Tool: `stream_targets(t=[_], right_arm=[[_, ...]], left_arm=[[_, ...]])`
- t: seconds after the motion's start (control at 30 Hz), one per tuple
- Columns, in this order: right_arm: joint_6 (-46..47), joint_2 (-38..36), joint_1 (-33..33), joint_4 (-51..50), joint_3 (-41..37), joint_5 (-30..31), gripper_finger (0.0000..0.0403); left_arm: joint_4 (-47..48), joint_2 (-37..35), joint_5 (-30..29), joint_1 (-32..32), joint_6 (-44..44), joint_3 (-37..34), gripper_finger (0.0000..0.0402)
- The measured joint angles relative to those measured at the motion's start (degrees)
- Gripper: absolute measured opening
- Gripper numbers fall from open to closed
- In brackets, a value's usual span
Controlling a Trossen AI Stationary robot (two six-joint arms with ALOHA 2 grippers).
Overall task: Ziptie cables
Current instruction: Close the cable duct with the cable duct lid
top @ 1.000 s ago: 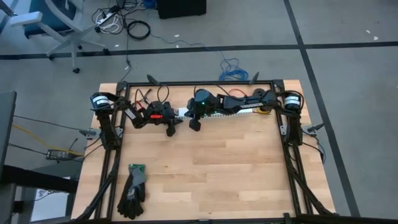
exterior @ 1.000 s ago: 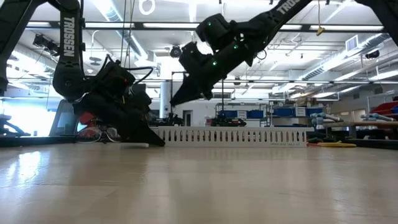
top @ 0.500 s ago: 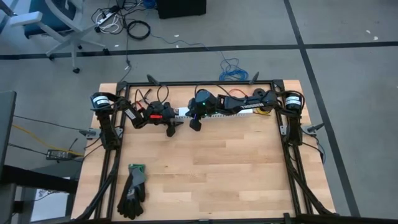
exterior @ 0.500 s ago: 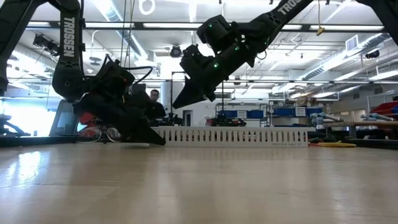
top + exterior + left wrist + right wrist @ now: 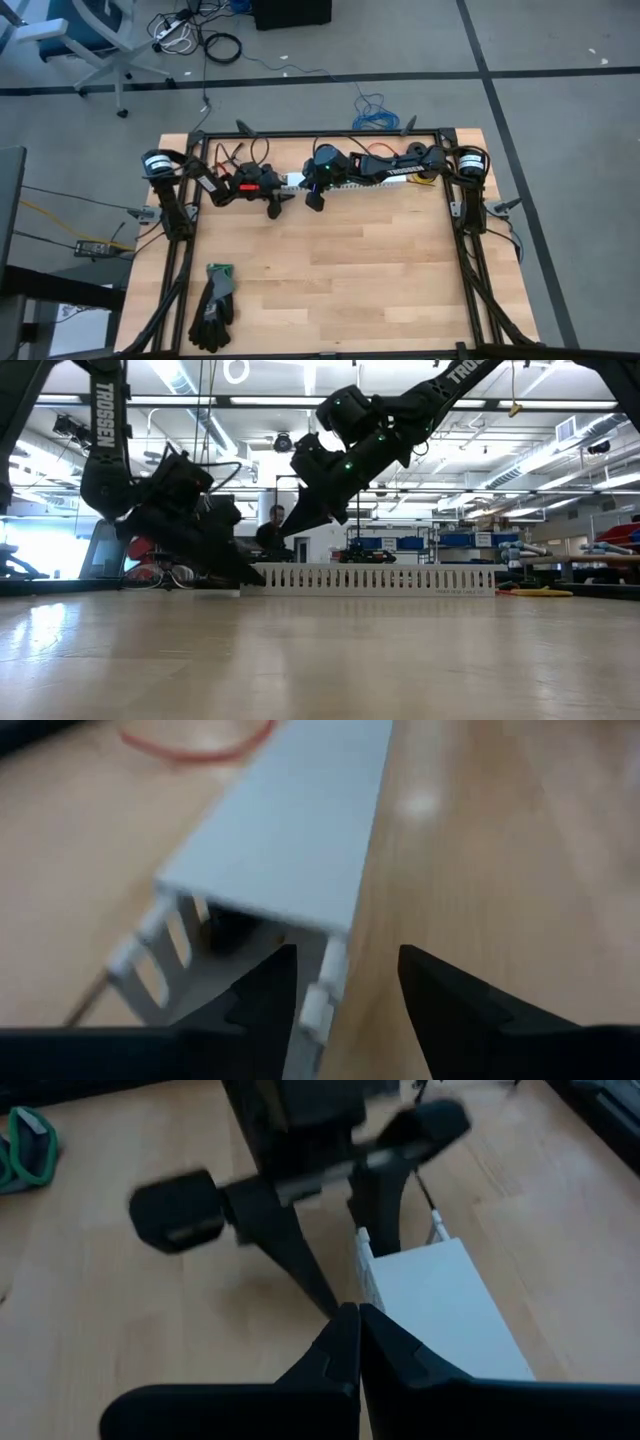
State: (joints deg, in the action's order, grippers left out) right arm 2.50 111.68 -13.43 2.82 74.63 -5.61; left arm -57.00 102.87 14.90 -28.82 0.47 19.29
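At tabletop's 12 o'clock, your left gripper [image 5: 345, 995] gapes at the channel [image 5: 285, 840] end; right gripper [image 5: 350, 1342] shut above. Cables only partly seen; find them next.

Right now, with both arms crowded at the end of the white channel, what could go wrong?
1. The left end effector stands open at the white slotted channel's end, one finger by its slotted wall; closing or advancing might shove or tip it.
2. The right end effector is shut and close to the left arm; either moving could cause a collision.
3. The cables cannot be seen clearly, so any grasp here may catch the channel instead.
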Motion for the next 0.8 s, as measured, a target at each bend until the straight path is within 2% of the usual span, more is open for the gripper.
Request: stream_targets(t=[0.23,0.43,0.63,0.8], right_arm=[[0.36,0.00,0.22,-1.76,0.02,0.00,0.0000],[0.36,0.00,0.24,-1.68,0.04,0.00,0.0000],[0.36,0.00,0.26,-1.69,0.04,0.00,0.0000],[0.36,-0.02,0.33,-1.69,0.04,0.00,0.0000]], left_arm=[[-0.34,-7.93,-0.02,1.92,0.93,-1.80,0.0188],[0.33,-8.85,-4.83,2.33,2.32,-3.86,0.0188],[0.34,-8.92,-5.20,2.27,0.40,-6.86,0.0188],[-5.33,-11.36,-9.15,2.14,-0.72,-12.34,0.0188]])
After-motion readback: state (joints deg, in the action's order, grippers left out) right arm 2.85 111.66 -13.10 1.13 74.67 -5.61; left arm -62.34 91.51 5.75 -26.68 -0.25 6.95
